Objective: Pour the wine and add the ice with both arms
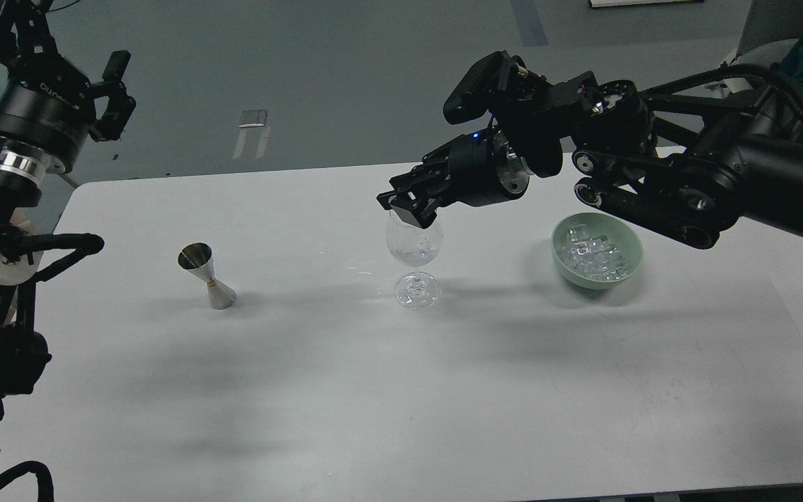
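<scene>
A clear wine glass [413, 259] stands upright at the table's middle. Glints show in its bowl; I cannot tell whether ice lies inside. My right gripper [405, 207] hangs right at the glass's rim, fingers drawn together and pointing down-left. Whether a cube is between them is hidden. Clear ice cubes [593, 252] fill a pale green bowl [628, 268] to the right of the glass. A steel jigger [207, 277] stands to the left of the glass. My left gripper [114, 90] is raised at the far left, beyond the table, open and empty.
The white table [401, 390] has its far edge just behind the glass and its left edge by my left arm. My right arm spans above the bowl. Grey floor lies beyond the table.
</scene>
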Motion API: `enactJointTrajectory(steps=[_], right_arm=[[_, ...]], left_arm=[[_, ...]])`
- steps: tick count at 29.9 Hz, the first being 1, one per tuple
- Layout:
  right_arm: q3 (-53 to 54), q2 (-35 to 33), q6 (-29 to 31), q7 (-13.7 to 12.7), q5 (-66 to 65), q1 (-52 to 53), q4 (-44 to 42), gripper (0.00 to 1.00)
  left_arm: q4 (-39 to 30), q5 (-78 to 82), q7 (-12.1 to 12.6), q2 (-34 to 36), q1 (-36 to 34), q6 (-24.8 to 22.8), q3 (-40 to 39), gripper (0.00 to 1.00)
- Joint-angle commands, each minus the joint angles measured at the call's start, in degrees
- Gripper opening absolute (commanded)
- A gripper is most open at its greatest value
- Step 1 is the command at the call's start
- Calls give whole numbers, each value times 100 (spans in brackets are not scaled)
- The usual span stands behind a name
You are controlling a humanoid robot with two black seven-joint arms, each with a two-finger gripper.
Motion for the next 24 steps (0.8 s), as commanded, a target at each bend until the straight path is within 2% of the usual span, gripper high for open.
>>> enactJointTrajectory(steps=[1, 3, 7, 9, 11, 15, 19, 22, 23, 24], right_arm=[[-64, -9, 2, 0, 0, 20, -5, 15], [-64, -18, 2, 0, 0, 20, -5, 16], [-64, -27, 2, 0, 0, 29, -5, 25], [-64, -18, -25, 0, 0, 38, -14, 36], [-55, -18, -33, 0, 0, 46, -14, 44], [-55, -18, -60, 0, 0, 64, -14, 52], [-55, -36, -69, 0, 9, 81, -14, 56], [24, -53, -218, -44, 35, 108, -31, 76], [111, -88, -349, -61, 96, 134, -49, 90], [181, -115, -402, -61, 167, 152, -66, 96]], left_arm=[[0, -9, 0, 2, -1, 0, 0, 98], [0, -9, 0, 2, -1, 0, 0, 98], [0, -9, 0, -6, -1, 0, 0, 98], [0, -9, 0, 2, -1, 0, 0, 98], [0, -9, 0, 2, -1, 0, -9, 98], [0, -9, 0, 11, -10, 0, 0, 98], [0, -9, 0, 11, -1, 0, -9, 98], [0, -9, 9, 11, -18, 0, 0, 98], [0, -9, 9, 29, -27, -9, 0, 98], [0, -9, 9, 29, -36, -9, 0, 98]])
